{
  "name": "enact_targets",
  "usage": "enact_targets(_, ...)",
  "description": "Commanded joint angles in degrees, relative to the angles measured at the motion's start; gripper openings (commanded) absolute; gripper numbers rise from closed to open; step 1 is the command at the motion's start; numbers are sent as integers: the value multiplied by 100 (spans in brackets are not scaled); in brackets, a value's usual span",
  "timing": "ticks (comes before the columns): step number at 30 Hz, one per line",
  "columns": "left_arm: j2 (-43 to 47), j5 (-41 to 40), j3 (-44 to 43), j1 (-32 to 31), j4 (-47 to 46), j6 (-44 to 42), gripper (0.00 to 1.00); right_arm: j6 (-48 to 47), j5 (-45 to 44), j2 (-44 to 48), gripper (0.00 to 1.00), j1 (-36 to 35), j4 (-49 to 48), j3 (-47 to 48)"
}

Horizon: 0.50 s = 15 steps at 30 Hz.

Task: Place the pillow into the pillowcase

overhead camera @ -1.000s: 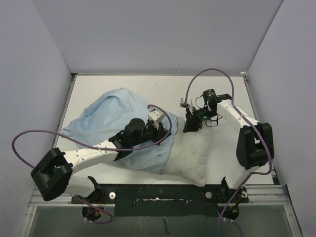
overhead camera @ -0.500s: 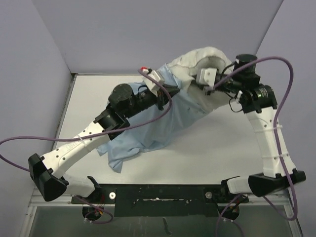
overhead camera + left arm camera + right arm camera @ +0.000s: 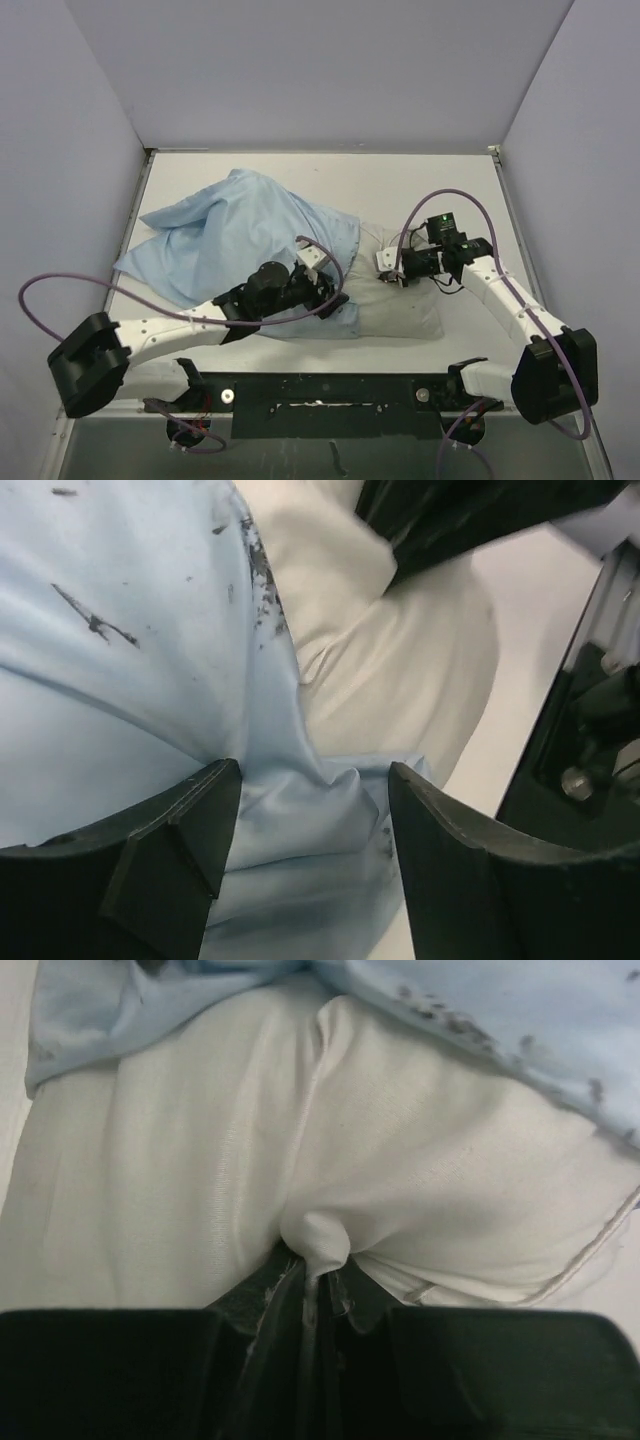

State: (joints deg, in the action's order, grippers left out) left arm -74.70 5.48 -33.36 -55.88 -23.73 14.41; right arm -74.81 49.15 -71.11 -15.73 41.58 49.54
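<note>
one pillow (image 3: 405, 305) lies on the worktop (image 3: 440, 180) at lower centre-right of the top view. its left part is covered by the one light-blue pillowcase (image 3: 230, 235), which spreads toward the upper left. of the two arms, the left jaws stand apart astride the pillowcase edge, and the right jaws are clamped on a pinch of pillow fabric.
</note>
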Motion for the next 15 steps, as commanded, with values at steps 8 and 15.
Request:
enact_targets(8,1755,-1469,-1893,92,3146,725,78,299,943,-514,9,-95,1468,714)
enact_targets(15,-299,-1552,-3914,162,4764,405,79,1349,1351,-862,36,330,1890,1991)
